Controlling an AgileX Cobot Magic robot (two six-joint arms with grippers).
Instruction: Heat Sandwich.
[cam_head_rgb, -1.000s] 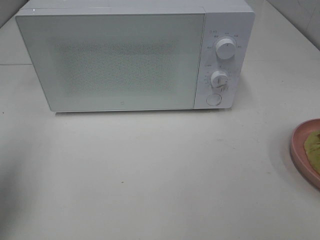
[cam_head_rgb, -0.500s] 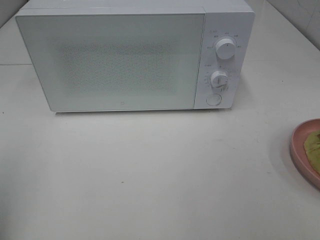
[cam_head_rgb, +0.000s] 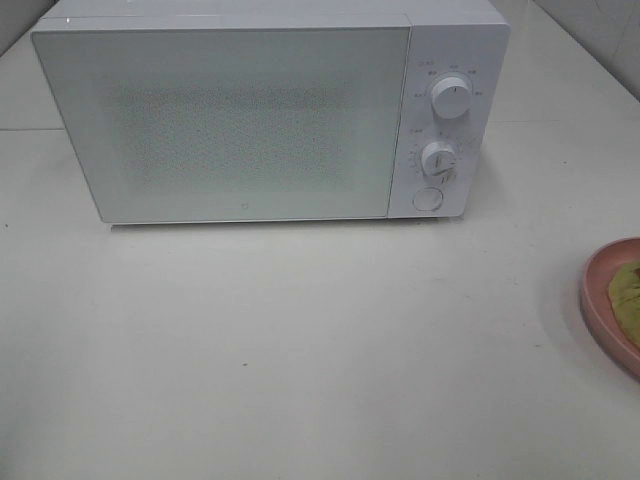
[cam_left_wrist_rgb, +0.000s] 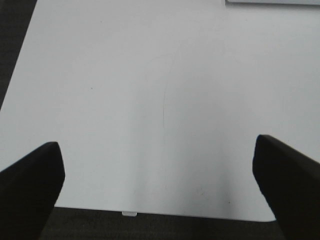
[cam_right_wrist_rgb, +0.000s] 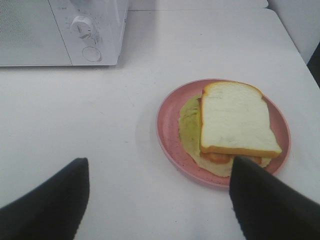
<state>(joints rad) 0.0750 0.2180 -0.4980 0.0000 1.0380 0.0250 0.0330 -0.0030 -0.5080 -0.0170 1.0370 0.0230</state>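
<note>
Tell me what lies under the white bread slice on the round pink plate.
Under the white bread slice shows an orange filling edge, then a flat yellowish-green layer on the round pink plate. Anything beneath the slice's middle is covered.

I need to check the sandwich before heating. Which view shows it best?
The right wrist view: the whole sandwich lies on the pink plate, bread on top. The exterior high view catches only a green edge; the left wrist view shows none.
</note>
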